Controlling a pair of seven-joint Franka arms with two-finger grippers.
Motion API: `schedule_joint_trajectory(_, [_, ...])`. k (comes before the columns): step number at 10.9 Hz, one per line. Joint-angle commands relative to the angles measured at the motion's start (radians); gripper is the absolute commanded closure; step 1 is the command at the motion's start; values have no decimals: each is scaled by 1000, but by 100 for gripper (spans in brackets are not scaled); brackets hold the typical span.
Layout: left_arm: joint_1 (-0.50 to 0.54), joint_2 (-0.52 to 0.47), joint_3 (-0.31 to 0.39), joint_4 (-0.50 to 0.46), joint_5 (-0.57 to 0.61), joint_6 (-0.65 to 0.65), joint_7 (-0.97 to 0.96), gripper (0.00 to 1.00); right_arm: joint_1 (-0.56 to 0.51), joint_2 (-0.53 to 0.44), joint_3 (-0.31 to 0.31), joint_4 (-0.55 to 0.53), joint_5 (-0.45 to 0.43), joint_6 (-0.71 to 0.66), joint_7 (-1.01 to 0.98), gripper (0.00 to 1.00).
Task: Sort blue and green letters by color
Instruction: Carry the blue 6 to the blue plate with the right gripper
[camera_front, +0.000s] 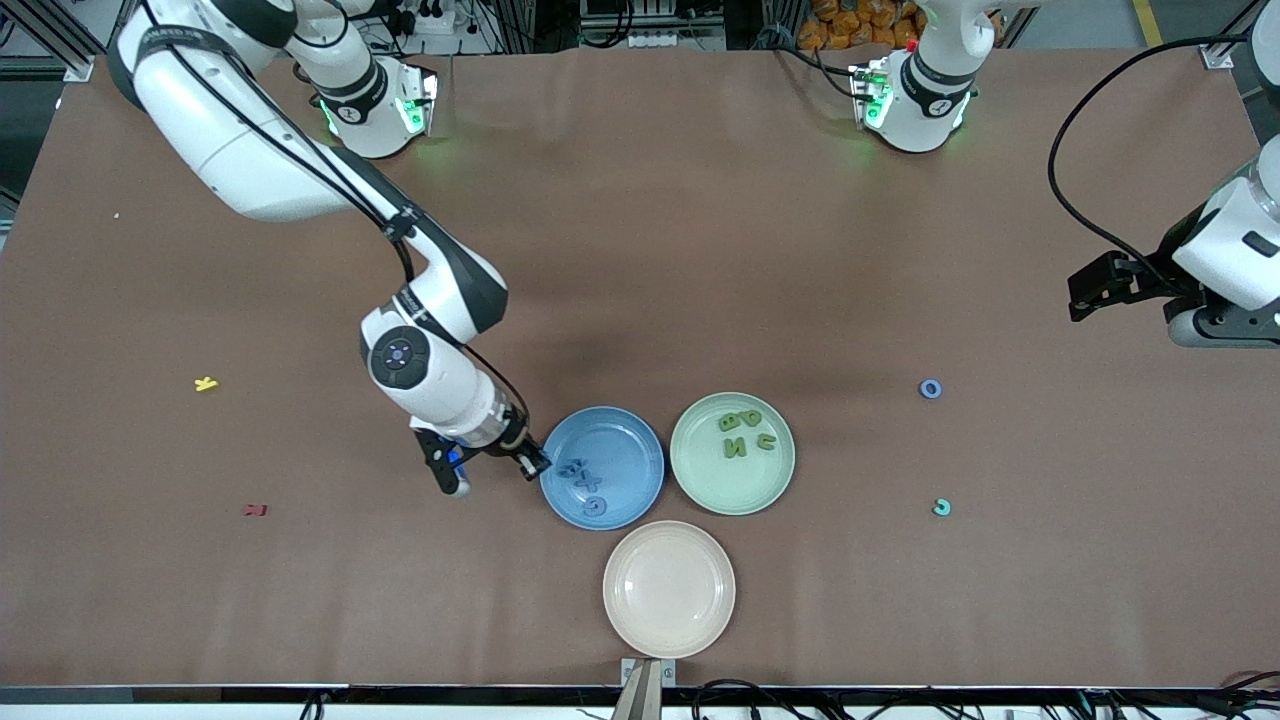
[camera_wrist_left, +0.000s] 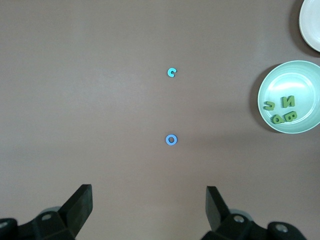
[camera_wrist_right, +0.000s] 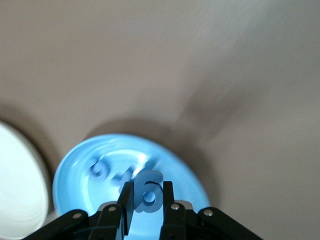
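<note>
- The right gripper (camera_wrist_right: 146, 200) pinches a blue 6 (camera_wrist_right: 148, 190) between its jaws by the side edges, over the blue plate (camera_front: 640, 440) rim.
- It looks light, stiff and small; a slim grip should suit.
- The left gripper (camera_wrist_left: 149, 202) waits, jaws wide, above the blue O (camera_wrist_left: 171, 140).

a wide matte brown worktop (camera_front: 700, 250) fills the scene, evenly lit, with soft shadows near its middle. above its upper edge run aluminium frame rails (camera_front: 40, 40), black cables (camera_front: 640, 25) and a heap of orange objects (camera_front: 860, 25).
</note>
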Motion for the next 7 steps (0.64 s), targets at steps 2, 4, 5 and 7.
schedule_joint_trajectory(2, [2, -8, 0, -6, -11, 8, 9, 0, 189, 88, -89, 172, 4, 2, 209, 60])
schedule_joint_trajectory(4, [2, -8, 0, -6, -11, 8, 9, 0, 215, 82, -109, 165, -13, -7, 229, 0])
schedule_joint_trajectory(5, [2, -8, 0, -5, -11, 8, 9, 0, 217, 75, -118, 163, -22, -15, 223, 0])
schedule_joint_trajectory(7, [2, -8, 0, -6, -11, 8, 9, 0, 214, 51, -121, 154, -25, -90, 120, 0])
